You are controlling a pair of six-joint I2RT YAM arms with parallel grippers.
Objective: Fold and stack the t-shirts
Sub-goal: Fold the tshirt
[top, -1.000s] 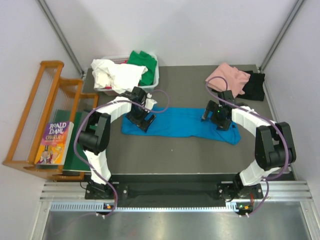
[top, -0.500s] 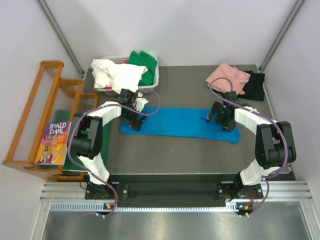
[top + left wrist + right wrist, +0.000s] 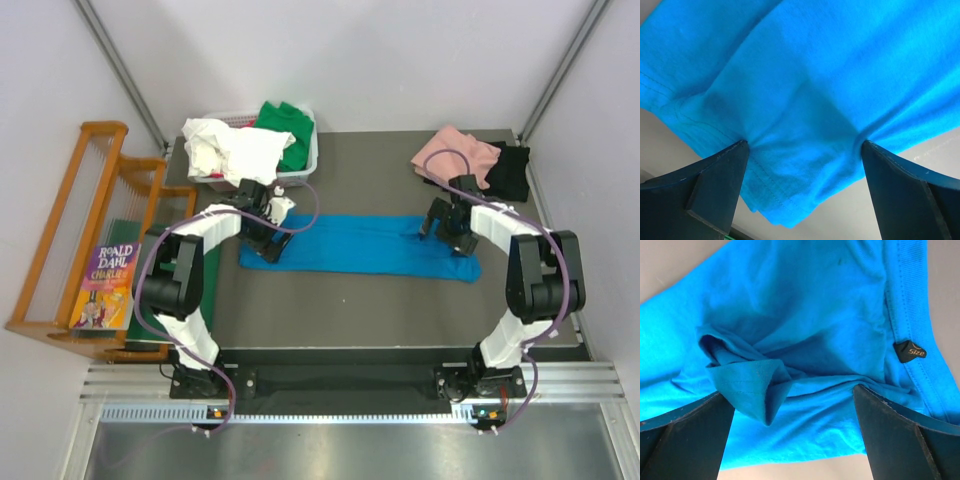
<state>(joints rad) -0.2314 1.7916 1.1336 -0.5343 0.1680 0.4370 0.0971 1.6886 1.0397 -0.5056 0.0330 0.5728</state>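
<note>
A bright blue t-shirt (image 3: 360, 246) lies in a long folded strip across the grey table. My left gripper (image 3: 264, 238) is at its left end, open, with both fingers pressed onto the cloth. In the left wrist view the hemmed corner of the blue t-shirt (image 3: 790, 195) sits between the fingers of the left gripper (image 3: 804, 146). My right gripper (image 3: 446, 227) is open at the right end. Its wrist view shows the right gripper (image 3: 790, 394) straddling a folded sleeve of the blue t-shirt (image 3: 752, 385). Pink (image 3: 455, 153) and black (image 3: 510, 170) t-shirts lie at the back right.
A white basket (image 3: 308, 160) at the back left holds a white t-shirt (image 3: 230, 150) and a green one (image 3: 285, 122). A wooden rack (image 3: 70, 230) with a book (image 3: 108, 285) stands off the table's left side, over a dark green board (image 3: 150, 300).
Both open grippers have slid outward along the blue t-shirt, the left one leftward, the right one rightward. The strip now lies flatter and narrower.
</note>
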